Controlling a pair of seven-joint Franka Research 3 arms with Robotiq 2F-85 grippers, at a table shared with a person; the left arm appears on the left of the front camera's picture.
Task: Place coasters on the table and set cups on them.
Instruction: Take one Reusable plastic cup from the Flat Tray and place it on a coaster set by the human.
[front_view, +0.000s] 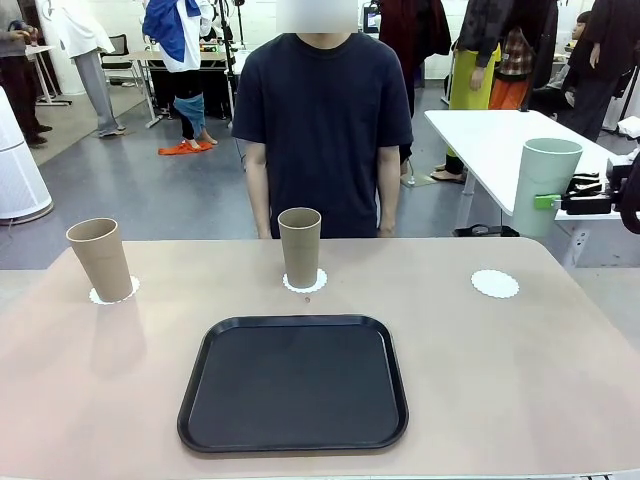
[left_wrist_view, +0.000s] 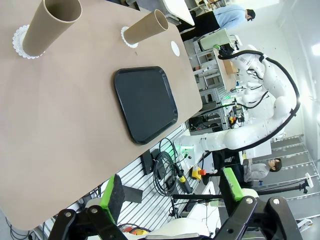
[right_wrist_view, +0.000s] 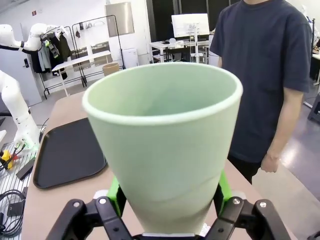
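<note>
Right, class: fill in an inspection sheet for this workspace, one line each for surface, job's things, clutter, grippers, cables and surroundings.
Surface: beige table, flat and dry-looking.
Job's things: two tan cups upright on coasters; a third coaster at the far right is bare; the mint green cup is held in the air beyond the table's right edge.
Clutter: black tray, nothing in it.
Grippers: left gripper open, holding nothing; right gripper shut on the mint green cup.
Cables: coiled cables beside the table, off the surface.
Surroundings: a person stands at the far side; white table behind.
</note>
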